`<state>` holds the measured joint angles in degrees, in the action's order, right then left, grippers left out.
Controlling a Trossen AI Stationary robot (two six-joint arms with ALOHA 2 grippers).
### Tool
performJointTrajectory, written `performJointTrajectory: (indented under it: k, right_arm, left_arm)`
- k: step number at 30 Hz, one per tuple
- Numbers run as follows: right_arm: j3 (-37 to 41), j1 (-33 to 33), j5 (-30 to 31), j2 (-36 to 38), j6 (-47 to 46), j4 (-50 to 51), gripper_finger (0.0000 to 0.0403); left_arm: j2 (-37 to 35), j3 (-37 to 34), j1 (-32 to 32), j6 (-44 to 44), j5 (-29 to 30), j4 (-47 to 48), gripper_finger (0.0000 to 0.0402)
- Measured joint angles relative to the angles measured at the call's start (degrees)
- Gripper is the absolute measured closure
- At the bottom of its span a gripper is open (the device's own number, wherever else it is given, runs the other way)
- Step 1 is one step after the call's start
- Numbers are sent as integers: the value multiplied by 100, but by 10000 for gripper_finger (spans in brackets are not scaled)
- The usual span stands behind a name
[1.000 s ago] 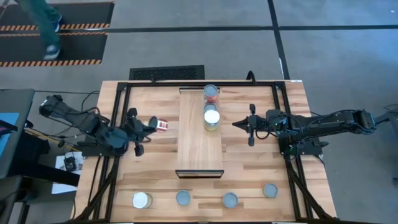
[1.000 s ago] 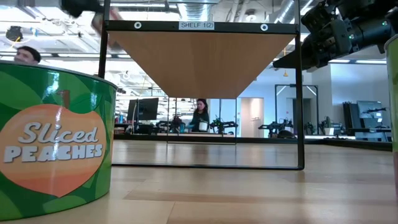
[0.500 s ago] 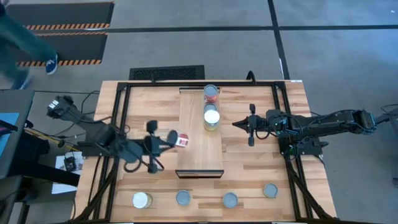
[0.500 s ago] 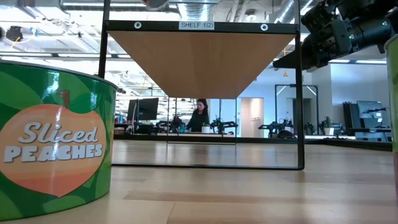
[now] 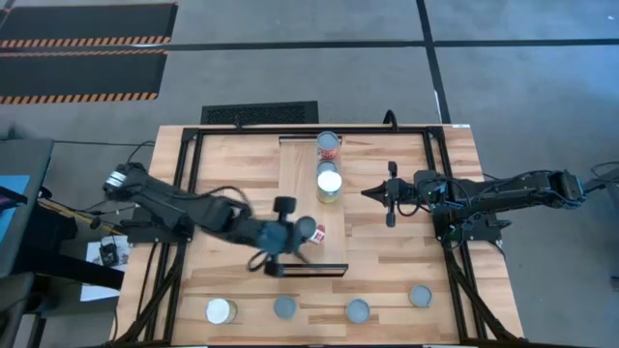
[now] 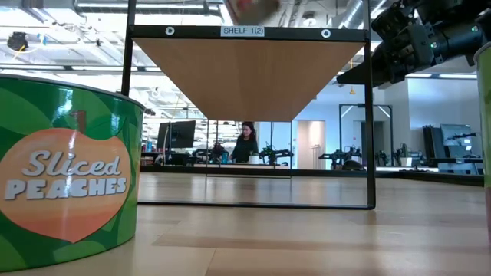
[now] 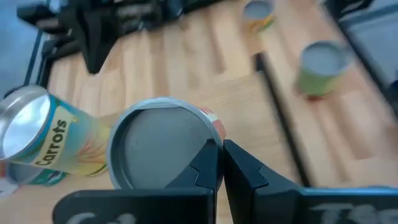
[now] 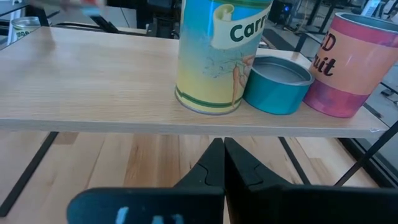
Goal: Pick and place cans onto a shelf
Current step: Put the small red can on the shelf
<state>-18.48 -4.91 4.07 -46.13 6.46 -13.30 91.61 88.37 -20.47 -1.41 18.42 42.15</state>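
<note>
My left gripper (image 5: 300, 235) is shut on a small red can (image 5: 312, 232) and holds it over the near end of the shelf (image 5: 308, 208), a light-wood plank raised on a black frame. In the left wrist view the can's round grey top (image 7: 158, 146) faces the camera just beyond the gripper (image 7: 222, 163). A red can (image 5: 329, 145), a low blue tin (image 8: 277, 81) and a Carrots can (image 5: 330, 182) stand on the shelf's far half. My right gripper (image 5: 389, 193) is shut and empty, right of the shelf and above the level of its board (image 8: 224, 158). My left gripper holds the red can at its rim (image 7: 210, 134), on the side toward the fingers. The fingers themselves cover the place of contact, so the kind of hold does not show. They come at it aslant, from the table's left. The can is lifted clear above the shelf.
Several cans stand in a row along the table's near edge, among them a white-topped one (image 5: 221, 311) and one at the right (image 5: 420, 296). A green Sliced Peaches can (image 6: 69, 176) fills the low view's left. The black shelf frame posts (image 6: 370, 115) stand around the plank.
My left gripper has carried the red can toward the table's right and near edges, from left of the shelf to above the shelf's near end, the can held clear throughout. My right arm has kept still.
</note>
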Motion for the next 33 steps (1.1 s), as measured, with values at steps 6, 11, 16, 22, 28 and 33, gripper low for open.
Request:
performJointTrajectory:
  k: [6,11,16,22,28,33]
  right_arm:
    - [0,0,0,0,1,0,391]
    - [0,0,0,0,0,40,391]
    - [0,0,-1,0,0,73,391]
    - [0,0,0,0,-2,72,390]
    - [0,-1,0,0,-2,72,390]
    - [0,0,0,0,-2,72,390]
  left_arm:
    - [749,690,602,-141,-331,399,400]
    - [1090,967,968,-312,-536,515,400]
    - [1163,975,1163,-398,-671,492,400]
    - [1163,977,1321,-395,-767,474,400]
    - [1163,978,1376,-396,-973,492,400]
    - [1163,977,1453,-396,-1062,494,400]
